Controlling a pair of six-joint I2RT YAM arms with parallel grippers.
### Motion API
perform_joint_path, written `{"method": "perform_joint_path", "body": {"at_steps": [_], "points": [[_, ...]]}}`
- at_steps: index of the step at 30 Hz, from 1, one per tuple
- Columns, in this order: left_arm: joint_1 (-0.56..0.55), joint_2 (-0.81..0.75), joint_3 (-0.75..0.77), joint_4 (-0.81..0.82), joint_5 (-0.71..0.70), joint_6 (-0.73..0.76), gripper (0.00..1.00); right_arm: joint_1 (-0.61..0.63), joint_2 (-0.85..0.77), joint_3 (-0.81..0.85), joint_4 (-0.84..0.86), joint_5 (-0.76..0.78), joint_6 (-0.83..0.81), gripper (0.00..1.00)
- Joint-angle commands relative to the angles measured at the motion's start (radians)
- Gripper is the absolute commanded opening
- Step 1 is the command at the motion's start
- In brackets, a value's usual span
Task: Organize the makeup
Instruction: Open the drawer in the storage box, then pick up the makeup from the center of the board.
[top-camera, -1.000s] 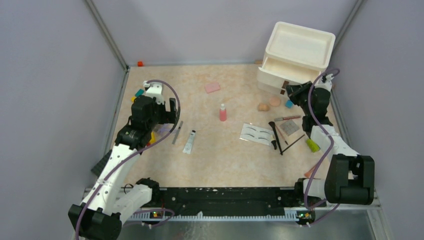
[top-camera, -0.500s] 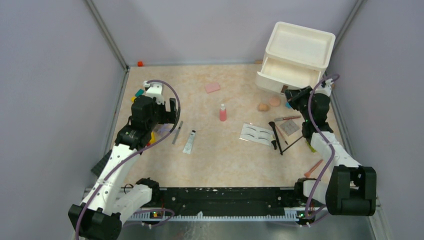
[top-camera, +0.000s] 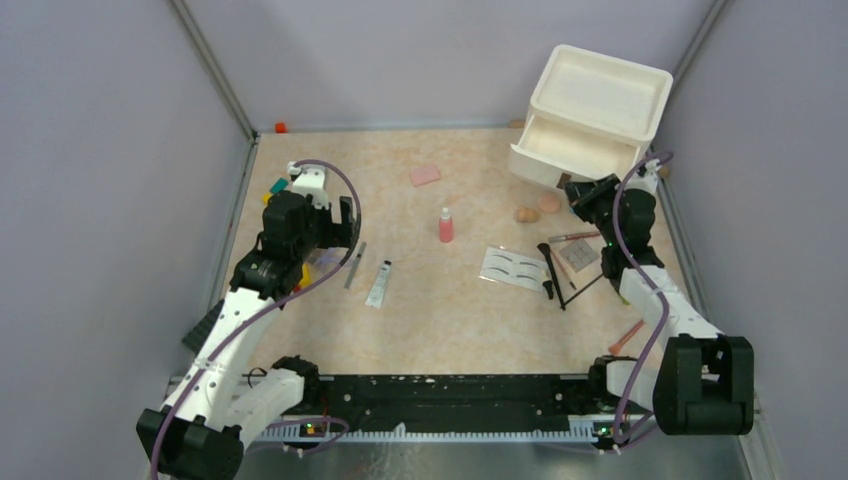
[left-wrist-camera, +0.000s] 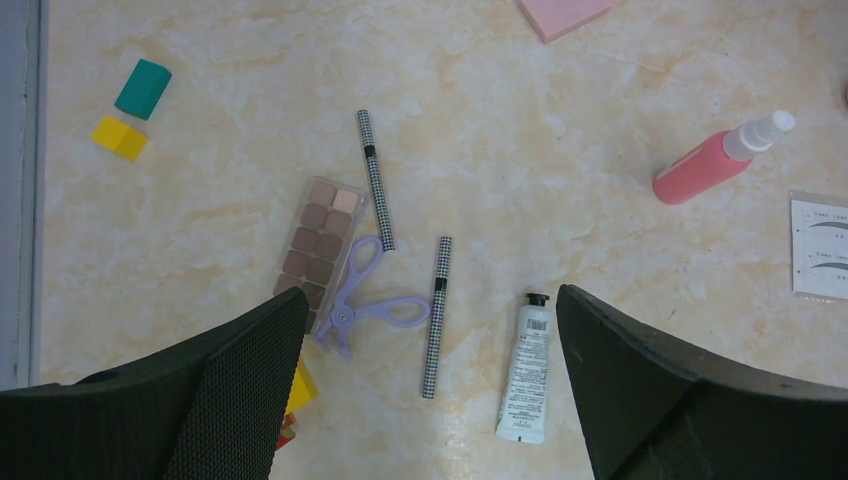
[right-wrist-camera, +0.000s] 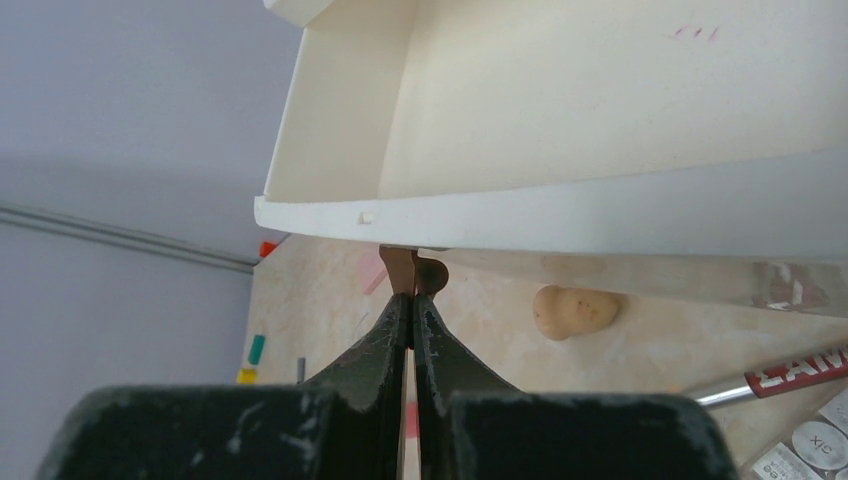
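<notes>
Upper right of the top view: right tool (right-wrist-camera: 412, 300) clenched on brown pull (right-wrist-camera: 413, 272) of drawer (right-wrist-camera: 600, 215). Released, left tool (left-wrist-camera: 427, 298) above silver tube (left-wrist-camera: 527, 370), lower centre of the left wrist view. Seems light, soft, slippery; better to pinch across the middle.

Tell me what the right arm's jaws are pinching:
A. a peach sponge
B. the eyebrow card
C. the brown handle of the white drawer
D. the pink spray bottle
C: the right wrist view shows the jaws shut on the brown handle at the front edge of the drawer, while the bottle sits apart, mid-table.
</notes>
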Motion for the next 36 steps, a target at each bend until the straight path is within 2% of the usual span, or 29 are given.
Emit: {"method": "perform_joint_path", "body": {"at_steps": [1,4,7,10,14,18,26,32,36], "points": [[0.006,-0.001,-0.003,0.043,0.011,0.010,0.99,0.025,-0.035,-0.019,-0.034,-0.051,0.001,0.00],[0.007,-0.002,-0.004,0.043,0.011,0.010,0.99,0.024,-0.040,-0.014,-0.048,-0.032,-0.009,0.01],[0.006,-0.002,-0.004,0.043,0.011,0.010,0.99,0.024,-0.039,0.001,-0.071,-0.028,-0.021,0.09],[0.007,-0.002,-0.003,0.043,0.011,0.009,0.99,0.024,-0.041,0.021,-0.107,-0.029,-0.039,0.21],[0.007,0.001,-0.003,0.044,0.013,0.009,0.99,0.023,-0.049,0.058,-0.176,-0.048,-0.083,0.50],[0.007,0.006,-0.002,0.046,0.021,0.010,0.99,0.024,-0.074,0.061,-0.199,-0.065,-0.126,0.63],[0.013,0.016,0.000,0.046,0.025,0.012,0.99,0.061,-0.088,0.083,-0.239,-0.032,-0.200,0.68],[0.018,0.019,0.000,0.047,0.021,0.011,0.99,0.234,-0.109,0.098,-0.220,0.086,-0.354,0.68],[0.020,0.019,0.001,0.047,0.030,0.011,0.99,0.366,-0.055,0.150,-0.228,0.133,-0.452,0.66]]}}
